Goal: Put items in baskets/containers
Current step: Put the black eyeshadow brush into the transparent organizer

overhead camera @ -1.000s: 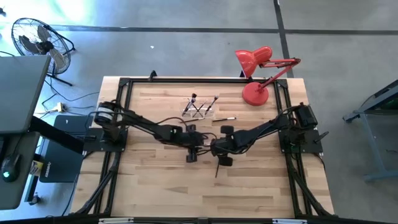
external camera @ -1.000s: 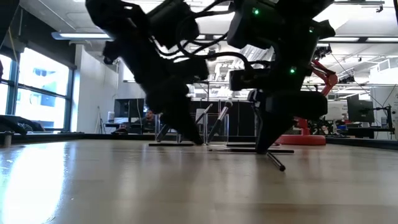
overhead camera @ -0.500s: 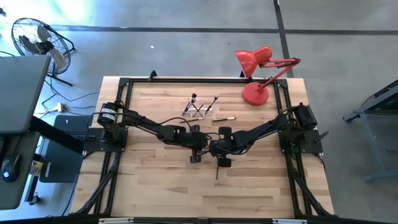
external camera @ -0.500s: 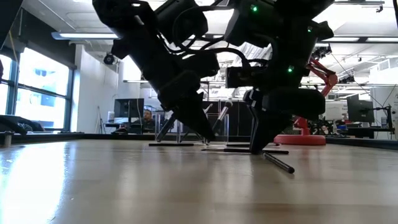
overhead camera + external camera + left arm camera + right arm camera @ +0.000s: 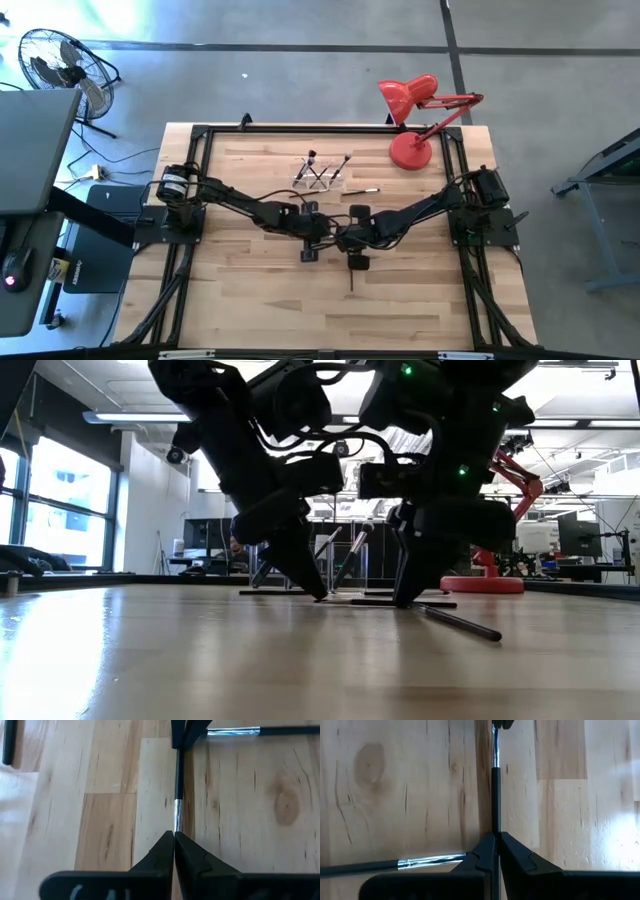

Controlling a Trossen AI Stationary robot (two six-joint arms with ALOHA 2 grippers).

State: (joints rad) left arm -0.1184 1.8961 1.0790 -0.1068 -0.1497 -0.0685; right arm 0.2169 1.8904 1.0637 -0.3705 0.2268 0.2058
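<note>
One thin makeup brush (image 5: 177,785), with a dark handle and a silvery ferrule, spans the gap between my two grippers at mid-table. My left gripper (image 5: 322,240) is shut on one end of it and my right gripper (image 5: 343,240) partway along its handle. A second brush (image 5: 352,278) lies flat on the wood just near of the right gripper, its ferrule (image 5: 431,860) beside those fingers. The clear holder (image 5: 320,181) stands farther back, with several brushes (image 5: 318,167) leaning in it. One more brush (image 5: 362,190) lies to its right. My left gripper (image 5: 174,836) pinches the brush at its silvery ferrule (image 5: 176,822) between both fingers, which hide the bristle tip. The fingers slant down from the table's left and lie along the brush. The brush runs about level, low over the wood; whether it rests there I cannot tell. My right gripper (image 5: 495,836) pinches the dark handle (image 5: 495,820) partway along between both fingers. They slant down from the table's right, in line with the brush. The brush stretches straight away to the left gripper's fingers (image 5: 502,723).
A red desk lamp (image 5: 410,150) stands at the far right corner. A black frame (image 5: 200,135) runs round the tabletop. Bare wood (image 5: 270,300) lies near of the grippers. A fan (image 5: 60,65) and a desk stand off the table's left.
My left gripper has leaned in toward the right gripper and shut on the ferrule end of the brush. The loose brush beside the right gripper has swung round on the table: it now lies flat, its free end toward the near edge.
</note>
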